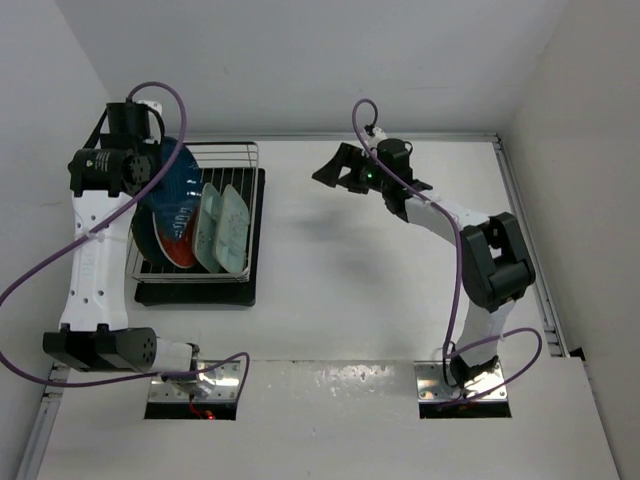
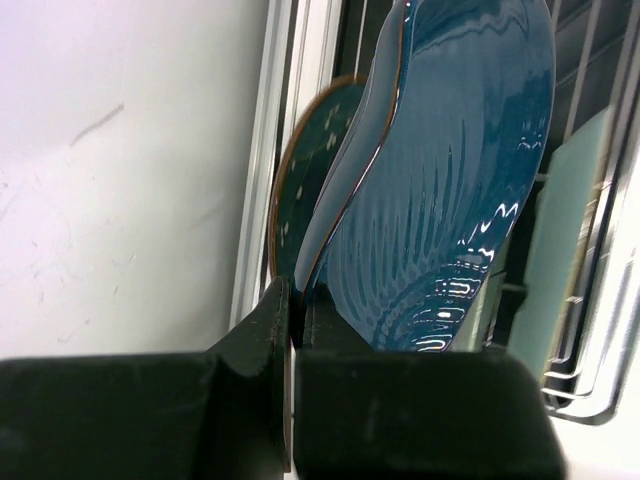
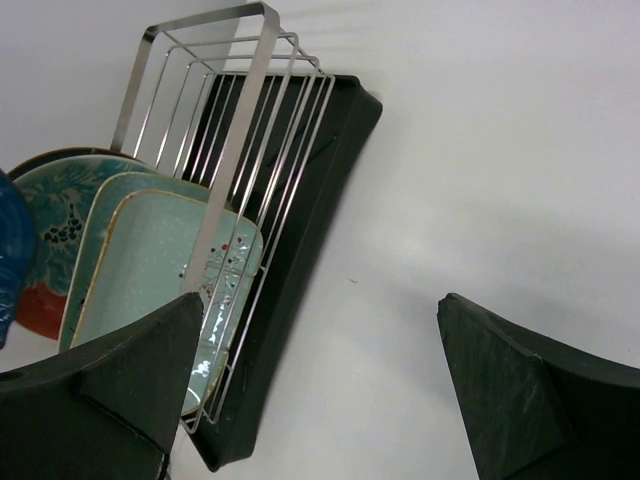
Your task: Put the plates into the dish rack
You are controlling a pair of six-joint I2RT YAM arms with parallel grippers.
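Observation:
My left gripper [image 2: 295, 320] is shut on the rim of the dark-blue leaf-shaped plate [image 2: 450, 180], holding it on edge over the dish rack's [image 1: 225, 160] left end. In the top view this plate [image 1: 182, 185] hangs tilted below the left gripper [image 1: 152, 150]. A dark teal round plate [image 2: 310, 160] stands just behind it. A red patterned plate [image 1: 177, 248] and two pale mint plates [image 1: 212, 232] [image 1: 236, 225] stand upright in the rack. My right gripper [image 3: 318, 310] is open with nothing in it, above the bare table right of the rack [image 3: 250, 100].
The rack sits on a black drip tray [image 1: 255, 250] near the left wall [image 2: 120, 180]. The right arm [image 1: 480, 250] stretches across the table's right half. A raised rail [image 1: 520, 220] runs along the table's right edge.

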